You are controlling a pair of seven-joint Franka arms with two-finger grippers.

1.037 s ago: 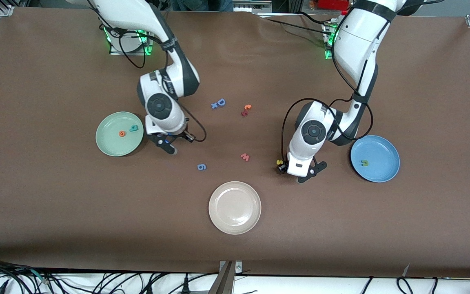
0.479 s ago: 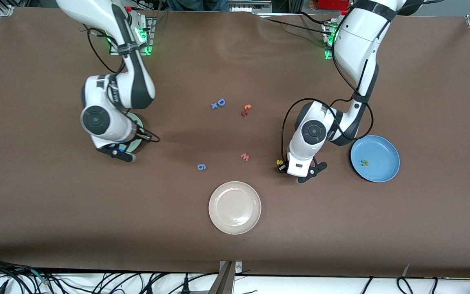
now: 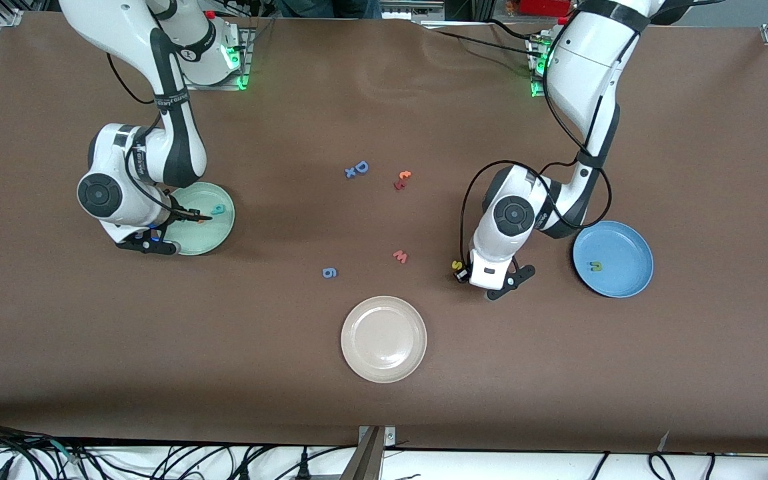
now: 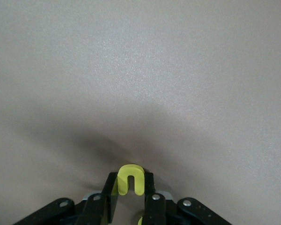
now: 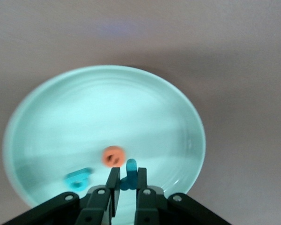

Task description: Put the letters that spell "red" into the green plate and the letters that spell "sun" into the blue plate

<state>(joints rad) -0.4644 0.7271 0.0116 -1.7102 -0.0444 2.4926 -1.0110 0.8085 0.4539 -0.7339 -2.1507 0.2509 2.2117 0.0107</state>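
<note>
My right gripper (image 3: 151, 241) (image 5: 126, 180) hangs over the pale green plate (image 3: 214, 233) (image 5: 84, 108), shut on a small teal "r" (image 5: 130, 173). An orange "e" (image 5: 113, 156) and a teal "d" (image 3: 222, 210) (image 5: 78, 178) lie in that plate. My left gripper (image 3: 459, 272) (image 4: 130, 187) is down at the table, beside the blue plate (image 3: 624, 247), shut on a yellow letter (image 3: 456, 265) (image 4: 130, 179) that reads as "u" or "n" in the left wrist view. A dark green "n" (image 3: 596, 267) lies in the blue plate.
A beige-white plate (image 3: 384, 339) sits nearest the front camera. Loose letters lie mid-table: a blue "g" (image 3: 330, 272), a red "w" (image 3: 401, 256), a blue "D" (image 3: 360, 167) and a red-orange pair (image 3: 402, 180).
The right arm has swung from mid-table, beside the green plate, to over that plate, carrying the teal letter. The left gripper's fingers have closed on the yellow letter; that arm stayed in place.
</note>
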